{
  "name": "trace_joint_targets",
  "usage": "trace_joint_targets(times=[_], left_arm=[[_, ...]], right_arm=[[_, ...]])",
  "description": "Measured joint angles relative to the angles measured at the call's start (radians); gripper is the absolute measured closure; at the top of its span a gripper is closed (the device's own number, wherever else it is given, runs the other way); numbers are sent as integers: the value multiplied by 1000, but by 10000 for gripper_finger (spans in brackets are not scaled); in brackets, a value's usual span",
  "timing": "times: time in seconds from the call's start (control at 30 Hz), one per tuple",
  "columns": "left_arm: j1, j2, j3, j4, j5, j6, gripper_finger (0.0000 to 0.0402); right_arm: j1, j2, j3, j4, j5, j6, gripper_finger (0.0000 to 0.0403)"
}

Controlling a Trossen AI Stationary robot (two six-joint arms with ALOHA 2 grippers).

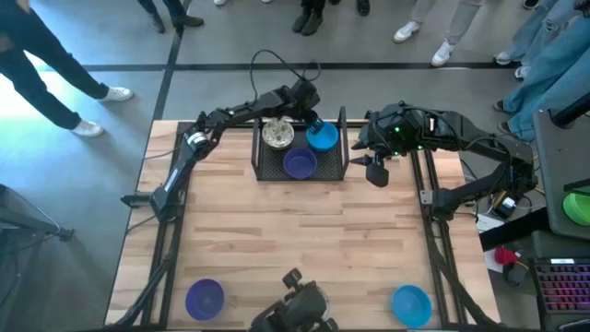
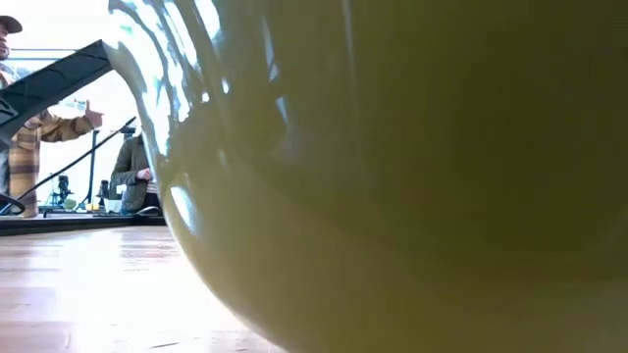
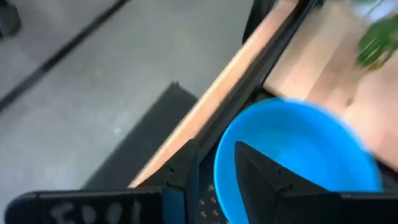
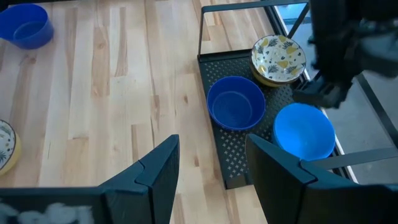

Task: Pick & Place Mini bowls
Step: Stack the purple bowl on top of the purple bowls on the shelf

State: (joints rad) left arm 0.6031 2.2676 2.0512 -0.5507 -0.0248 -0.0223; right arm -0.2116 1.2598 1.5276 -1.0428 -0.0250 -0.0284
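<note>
Filling almost the whole low view, a cream bowl (image 2: 412,196) stands right at the lens on the wooden tabletop (image 2: 88,294), its curved wall blocking all but part of one arm; people stand in the room beyond. From above, the black mesh tray (image 1: 300,148) sits at the far middle of the tabletop and holds a patterned bowl (image 1: 277,135), a purple bowl (image 1: 300,164) and a bright blue bowl (image 1: 322,137), all mouth-up. The left claw (image 1: 313,124) reaches over the tray to the bright blue bowl; the right claw (image 1: 376,171) hangs just beside the tray's right edge. Another purple bowl (image 1: 205,299) and another blue bowl (image 1: 411,305) rest near the front corners. The left wrist view shows one finger (image 3: 267,180) above the blue bowl's mouth, the claw partly open. In the right wrist view its own claw (image 4: 208,168) stands wide and empty above bare wood.
</note>
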Motion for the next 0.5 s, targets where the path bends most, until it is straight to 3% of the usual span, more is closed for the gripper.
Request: trace_joint_targets(times=[0.3,0.5], left_arm=[[-38,-214,4,-172,-12,93,306],[-97,-361,-26,-336,-118,116,306]], right_arm=[[0,0,0,-1,0,0,225],[0,-1,0,-7,-1,-6,225]])
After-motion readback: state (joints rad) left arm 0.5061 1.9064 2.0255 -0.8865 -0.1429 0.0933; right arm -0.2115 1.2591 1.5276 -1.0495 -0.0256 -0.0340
